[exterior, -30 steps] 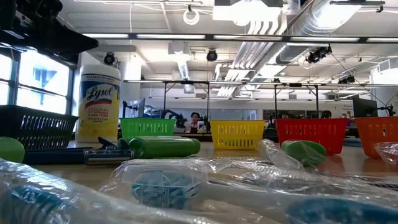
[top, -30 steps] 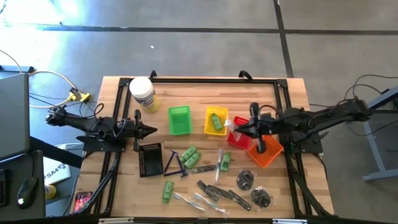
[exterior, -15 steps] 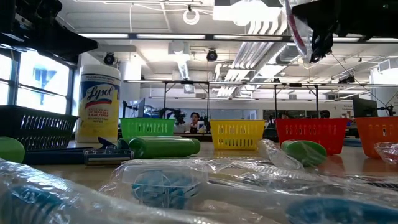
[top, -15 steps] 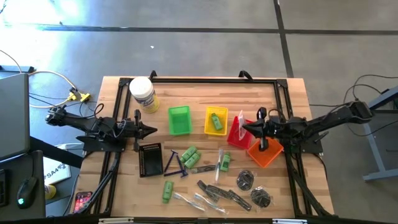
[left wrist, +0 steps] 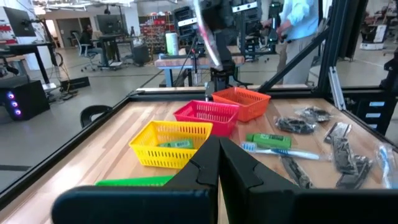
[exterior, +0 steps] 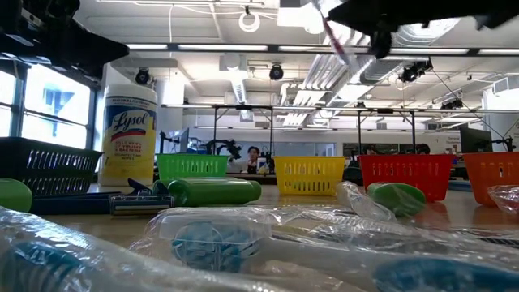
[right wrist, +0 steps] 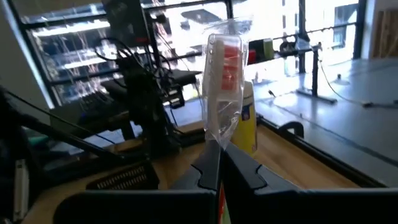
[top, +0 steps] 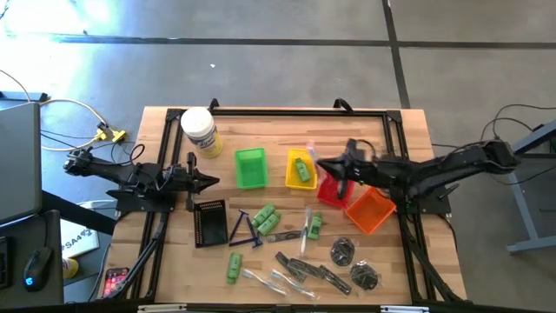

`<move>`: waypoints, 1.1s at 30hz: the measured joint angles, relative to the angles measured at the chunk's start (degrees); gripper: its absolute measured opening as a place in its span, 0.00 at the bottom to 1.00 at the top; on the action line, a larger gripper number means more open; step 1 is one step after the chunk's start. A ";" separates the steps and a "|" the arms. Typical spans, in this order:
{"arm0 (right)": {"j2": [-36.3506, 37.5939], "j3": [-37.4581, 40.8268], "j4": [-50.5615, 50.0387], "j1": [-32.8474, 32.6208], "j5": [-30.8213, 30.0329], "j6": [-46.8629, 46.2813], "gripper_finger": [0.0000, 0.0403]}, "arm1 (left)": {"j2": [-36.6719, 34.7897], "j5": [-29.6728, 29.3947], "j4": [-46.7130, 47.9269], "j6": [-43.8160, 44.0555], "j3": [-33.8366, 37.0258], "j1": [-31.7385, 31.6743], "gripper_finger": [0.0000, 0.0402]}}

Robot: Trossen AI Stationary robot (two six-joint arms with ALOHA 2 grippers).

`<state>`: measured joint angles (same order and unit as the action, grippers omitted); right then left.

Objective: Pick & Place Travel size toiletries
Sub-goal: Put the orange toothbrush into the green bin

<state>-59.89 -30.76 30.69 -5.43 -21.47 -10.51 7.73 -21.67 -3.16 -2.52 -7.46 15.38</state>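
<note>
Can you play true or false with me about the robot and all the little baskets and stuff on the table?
1. The right gripper is pinching a clear packet with something red inside. True.
2. The yellow basket is empty. False: a small green item lies in it.
3. The left gripper sits on the left side of the table, near the black basket, holding nothing. True.
4. The big white jar is lying on its side. False: it stands upright, as the low view shows.
5. The green basket is full of green bottles. False: it looks empty.
</note>
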 joint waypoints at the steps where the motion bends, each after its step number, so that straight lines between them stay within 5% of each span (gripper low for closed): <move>1: -2.34 -3.04 -3.10 1.04 0.53 -1.14 0.01 | 0.00 0.00 -0.14 0.24 0.00 0.02 0.00; 14: -32.73 -37.81 -23.36 10.89 14.54 -12.87 0.01 | 0.00 0.00 -0.16 1.54 0.00 0.00 0.00; 21: -46.41 -46.05 -23.35 14.89 24.11 -19.70 0.01 | 0.00 0.00 -0.15 1.55 0.00 0.00 0.00; 33: -59.28 -52.96 -22.33 18.25 27.47 -25.39 0.01 | 0.00 0.00 -0.12 1.55 0.00 0.01 0.00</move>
<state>-119.18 -83.72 8.36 12.81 6.00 -35.90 7.73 -21.67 -3.28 -0.97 -7.46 15.39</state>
